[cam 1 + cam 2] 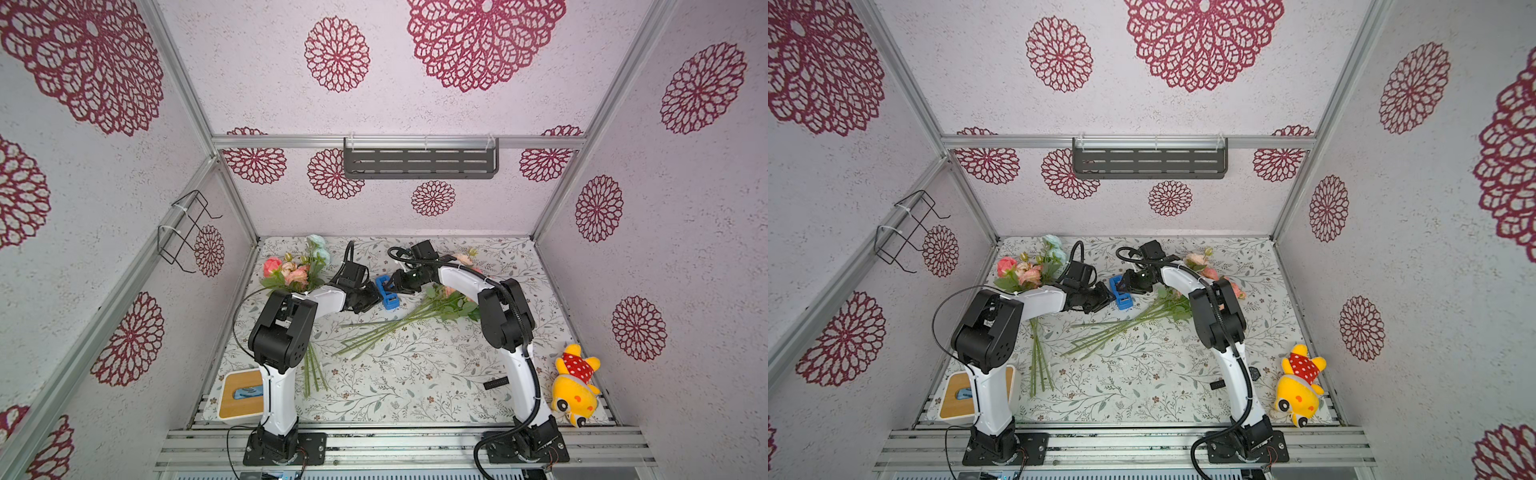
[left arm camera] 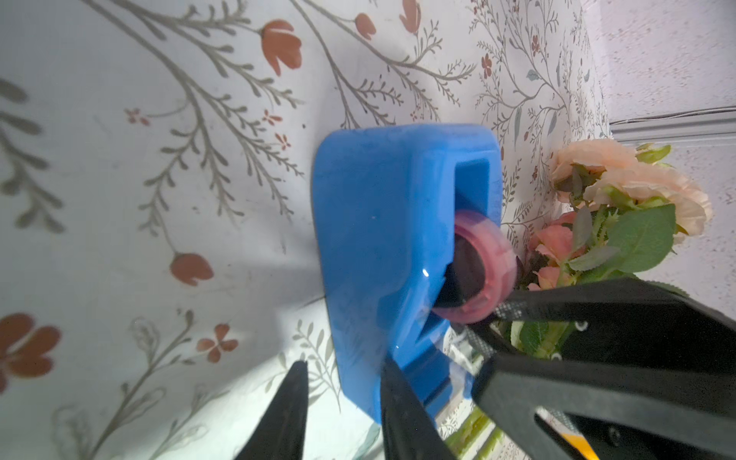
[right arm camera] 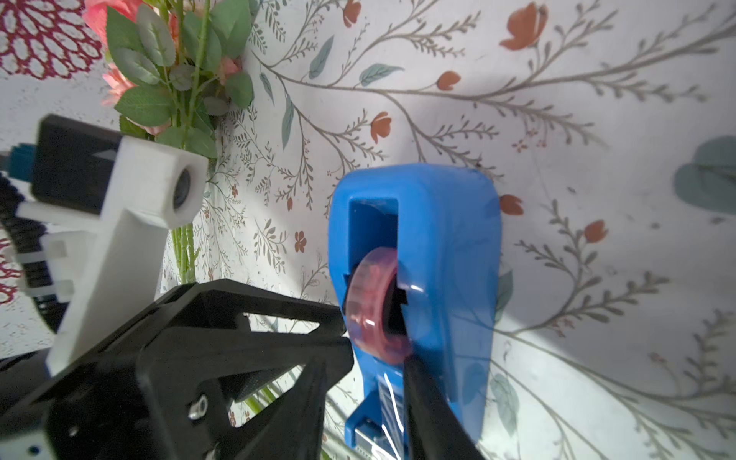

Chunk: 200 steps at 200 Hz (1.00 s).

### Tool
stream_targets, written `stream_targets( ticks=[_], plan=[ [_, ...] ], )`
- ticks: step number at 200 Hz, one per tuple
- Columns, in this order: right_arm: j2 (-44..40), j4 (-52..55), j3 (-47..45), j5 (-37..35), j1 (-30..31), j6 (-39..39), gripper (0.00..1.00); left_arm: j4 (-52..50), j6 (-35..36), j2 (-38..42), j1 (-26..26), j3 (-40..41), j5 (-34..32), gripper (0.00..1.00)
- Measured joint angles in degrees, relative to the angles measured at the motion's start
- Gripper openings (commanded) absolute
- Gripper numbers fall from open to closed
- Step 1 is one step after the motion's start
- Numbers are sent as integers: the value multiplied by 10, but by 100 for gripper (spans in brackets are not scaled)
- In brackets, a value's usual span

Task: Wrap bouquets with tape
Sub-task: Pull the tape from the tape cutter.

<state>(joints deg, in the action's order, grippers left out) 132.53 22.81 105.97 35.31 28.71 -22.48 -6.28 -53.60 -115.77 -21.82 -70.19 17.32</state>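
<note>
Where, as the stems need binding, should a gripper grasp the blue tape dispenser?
Probably across the two flat long sides of the tape dispenser, coming from above: it stands upright, narrow across, and the roll fills its middle slot, so pinch toward an end.

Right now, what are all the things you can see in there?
tape: one, blue, middle
blue-bloom bouquet: one, pink, peach, green, back left
second bouquet: one, pink, green, centre right
plush: one, yellow, red top, front right
box: one, white, wood top, front left
watch: one, black, front right, partly hidden
shelf: one, grey, back wall
rack: one, black wire, left wall
cloth: one, floral white, under everything
left arm: one, white and black, front left
right arm: one, white and black, front right
left gripper: one, black, at tape's side
right gripper: one, black, at tape's roll
</note>
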Motion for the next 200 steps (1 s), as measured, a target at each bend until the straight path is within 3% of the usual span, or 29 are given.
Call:
stream_targets(
  ticks=[100,200],
  plan=[
    [0,30,-5,16,-3,17,33,8,6,-2,0,-10,0,33],
    [-1,17,-15,50,-7,18,6,12,11,-25,-5,-31,3,33]
  ],
)
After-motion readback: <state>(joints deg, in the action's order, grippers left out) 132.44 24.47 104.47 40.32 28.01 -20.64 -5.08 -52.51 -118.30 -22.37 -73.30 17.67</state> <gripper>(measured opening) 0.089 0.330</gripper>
